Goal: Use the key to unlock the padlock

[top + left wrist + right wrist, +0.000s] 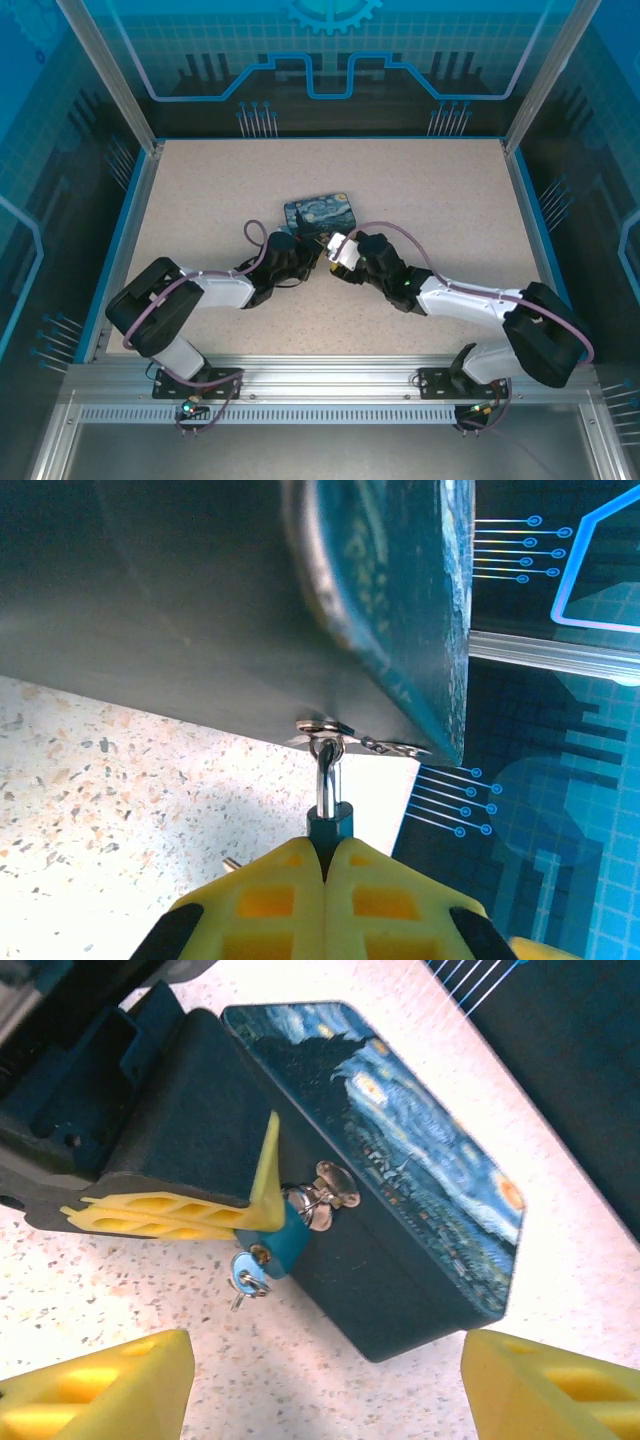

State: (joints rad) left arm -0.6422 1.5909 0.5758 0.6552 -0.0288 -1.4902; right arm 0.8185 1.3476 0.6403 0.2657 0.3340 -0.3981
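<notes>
The small teal padlock (287,1243) hangs by its thin shackle (326,780) from the hasp of the blue painted tin (400,1180). My left gripper (328,848) is shut on the padlock's body (330,825), and its yellow fingers (170,1210) reach in from the left in the right wrist view. The little key (244,1279), with a ring on it, sticks out of the padlock's lower end well above the table. My right gripper (325,1390) stands open a short way back from the key, touching nothing. From above, both grippers (308,248) (338,250) meet at the tin's near side.
The tin (320,213) sits near the middle of the speckled table (200,190). Blue-lit walls and metal posts (110,75) enclose the table on three sides. Both arms' cables (400,235) loop close to the tin.
</notes>
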